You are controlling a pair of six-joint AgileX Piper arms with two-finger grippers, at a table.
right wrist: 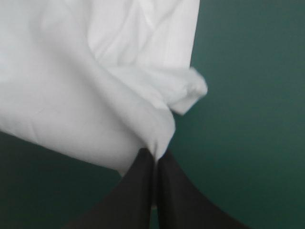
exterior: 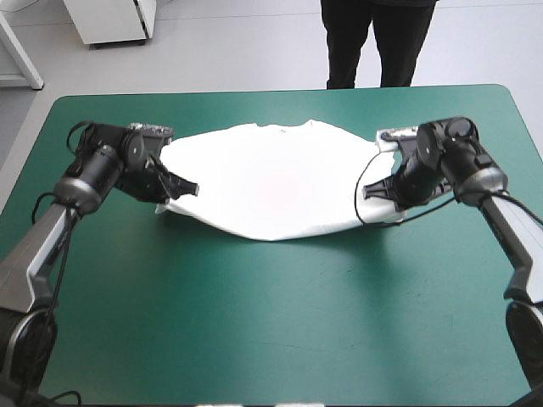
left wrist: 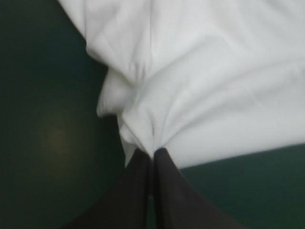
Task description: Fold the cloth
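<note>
White short-sleeved fabric T-shirt (exterior: 271,182) hung stretched toward 12 o'clock above teal-green table (exterior: 271,339) | judged soft, light, limp | black left pincer (exterior: 188,188) clamped its 9 o'clock edge, right pincer (exterior: 372,192) its 3 o'clock edge

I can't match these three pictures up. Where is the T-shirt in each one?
High view: the T-shirt is over the far half of the cover, stretched between the left gripper and the right gripper.
Left wrist view: the T-shirt is ahead of the left gripper, pinched at its tips.
Right wrist view: the T-shirt is ahead of the right gripper, pinched likewise.
Shared landmark: the teal-green cover beside it.
</note>
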